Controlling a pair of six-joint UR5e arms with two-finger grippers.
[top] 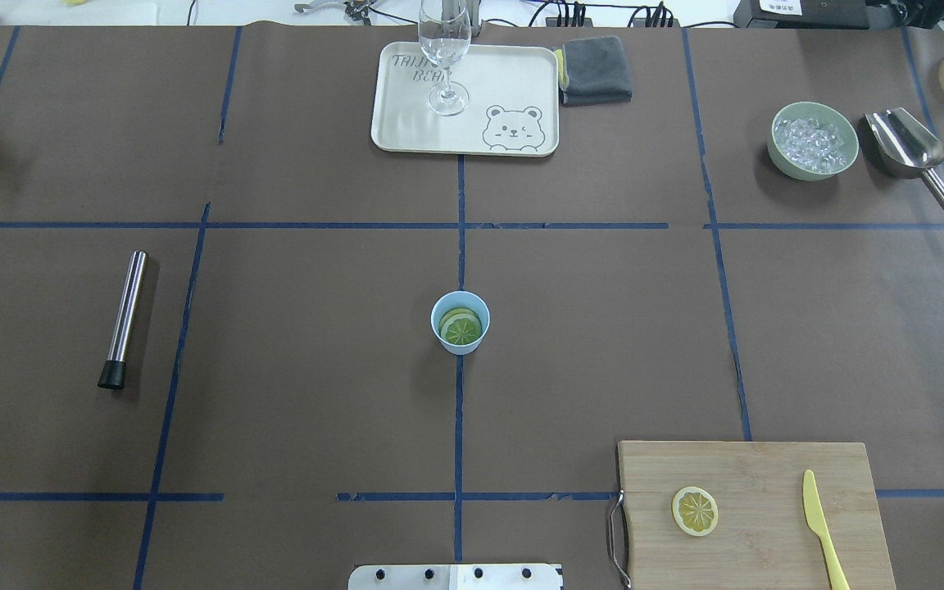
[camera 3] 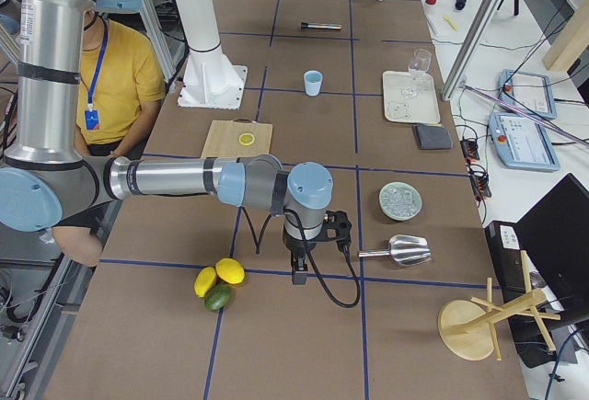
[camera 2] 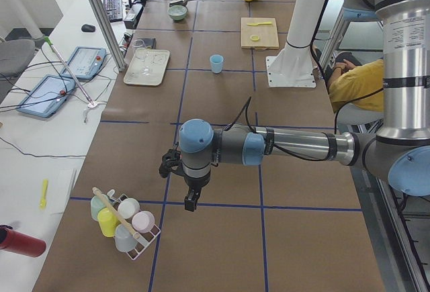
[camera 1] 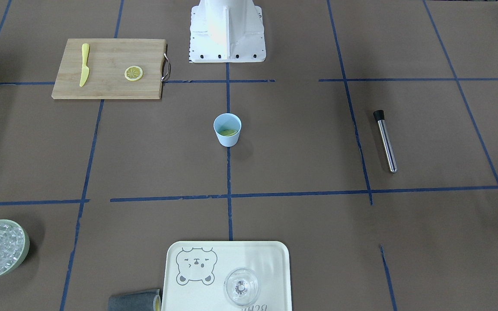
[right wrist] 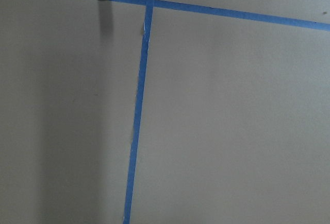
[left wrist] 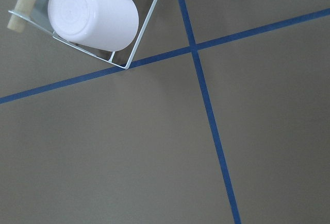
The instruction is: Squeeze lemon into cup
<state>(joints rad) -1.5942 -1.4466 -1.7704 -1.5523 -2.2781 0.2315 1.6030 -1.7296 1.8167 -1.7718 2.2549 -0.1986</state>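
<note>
You have a smooth, matt cup (camera 1: pixel 227 139) on matt brown paper (top: pixel 316 369). Your cutting board (top: pixel 751 475) looks like bare wood, and the rod (top: pixel 128 303) is glossy metal.

A yellow knife (top: pixel 819 524) lies on the cutting board (top: pixel 767 475); a glass (top: pixel 444 57), seemingly empty, stands on the tray (top: pixel 505 74).

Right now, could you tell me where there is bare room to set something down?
Room lies between the cup and the muddler, and between cup and tray. Crowded: ice bowl beside scoop; cutting board with lemon and knife.
</note>
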